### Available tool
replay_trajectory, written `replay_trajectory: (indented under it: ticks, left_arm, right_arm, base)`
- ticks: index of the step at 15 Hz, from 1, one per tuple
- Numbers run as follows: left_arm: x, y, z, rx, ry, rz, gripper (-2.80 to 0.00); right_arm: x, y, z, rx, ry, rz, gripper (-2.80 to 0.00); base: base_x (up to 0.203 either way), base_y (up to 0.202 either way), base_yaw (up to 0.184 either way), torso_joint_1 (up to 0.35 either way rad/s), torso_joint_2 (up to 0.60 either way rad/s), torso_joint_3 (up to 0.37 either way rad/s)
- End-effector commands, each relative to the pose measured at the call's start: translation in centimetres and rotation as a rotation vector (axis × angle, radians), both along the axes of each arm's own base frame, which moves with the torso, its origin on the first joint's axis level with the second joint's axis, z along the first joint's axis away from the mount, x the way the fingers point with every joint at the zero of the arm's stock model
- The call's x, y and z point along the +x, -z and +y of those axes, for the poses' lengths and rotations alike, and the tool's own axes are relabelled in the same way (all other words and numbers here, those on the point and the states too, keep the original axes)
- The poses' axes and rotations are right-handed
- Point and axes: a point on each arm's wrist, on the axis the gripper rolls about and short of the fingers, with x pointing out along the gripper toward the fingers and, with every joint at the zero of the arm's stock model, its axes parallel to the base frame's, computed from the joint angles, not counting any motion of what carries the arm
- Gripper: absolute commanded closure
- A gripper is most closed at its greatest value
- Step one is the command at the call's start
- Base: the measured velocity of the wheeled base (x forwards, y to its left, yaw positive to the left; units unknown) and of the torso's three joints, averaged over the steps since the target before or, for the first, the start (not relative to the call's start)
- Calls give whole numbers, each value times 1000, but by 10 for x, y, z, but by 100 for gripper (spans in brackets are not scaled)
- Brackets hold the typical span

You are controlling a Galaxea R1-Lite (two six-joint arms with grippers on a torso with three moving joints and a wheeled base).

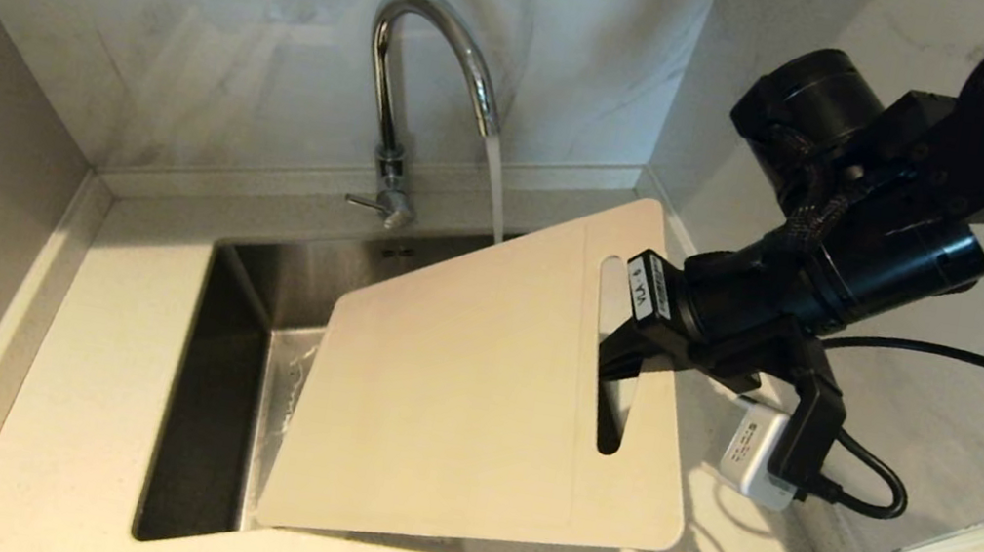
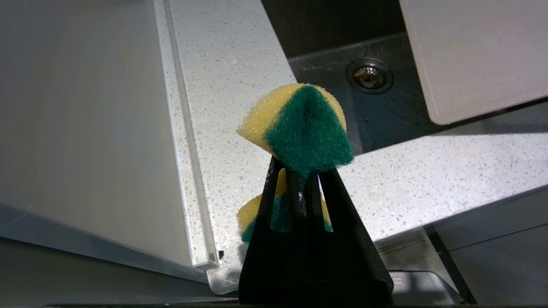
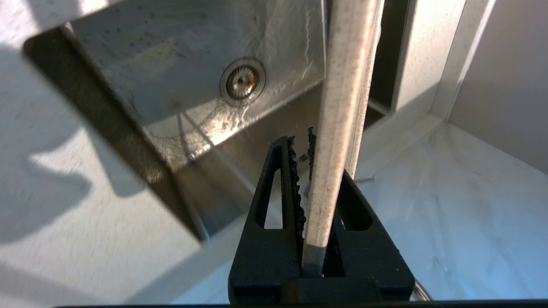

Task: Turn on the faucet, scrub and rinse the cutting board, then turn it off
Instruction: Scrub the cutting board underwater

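Nearest the robot, the left gripper (image 2: 299, 171) was seen only in its own wrist view, clenched on a yellow and green sponge (image 2: 299, 124) and held low over the speckled counter (image 2: 428, 171) in front of the sink (image 1: 225, 372), well apart from the board. Further in, the cutting board (image 1: 475, 382) was held tilted above the sink, its handle end kept over the counter's right side. The right gripper (image 3: 317, 192) was closed on the board's thin edge beside the handle slot (image 1: 621, 366), the edge being pinched between its fingers in the wrist view. At the back, the faucet (image 1: 428, 88) was already on, and a stream of water (image 1: 494, 188) was seen falling from the spout behind the board's far edge; whether the stream struck the board could not be told. The step in hand was judged to be wetting the board before scrubbing. The next move was judged to call for the board to be steadied under the stream while the sponge was brought across to its face, with the grip kept firm on a wet, slippery edge.
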Motion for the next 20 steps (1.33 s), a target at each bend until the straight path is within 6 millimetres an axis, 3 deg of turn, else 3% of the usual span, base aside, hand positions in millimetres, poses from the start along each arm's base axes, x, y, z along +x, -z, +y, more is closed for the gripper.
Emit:
replay_trajectory:
  ticks: [1, 9, 13, 20]
  left_arm:
    - [0, 0, 0, 0, 1, 1, 0]
    - [0, 0, 0, 1, 0, 3, 0]
    - [0, 0, 0, 1, 1, 3, 0]
    - [-1, 1, 0, 3, 0, 21, 0]
  right_arm:
    - [11, 11, 6, 6, -30, 29, 0]
    - [42, 29, 20, 63, -54, -18, 0]
    - [55, 37, 13, 69, -29, -9, 0]
    - [72, 57, 21, 101, -61, 28, 0]
  base:
    - [0, 0, 0, 0, 0, 0]
    - [0, 0, 0, 0, 0, 0]
    - [0, 0, 0, 0, 0, 0]
    - [0, 0, 0, 0, 0, 0]
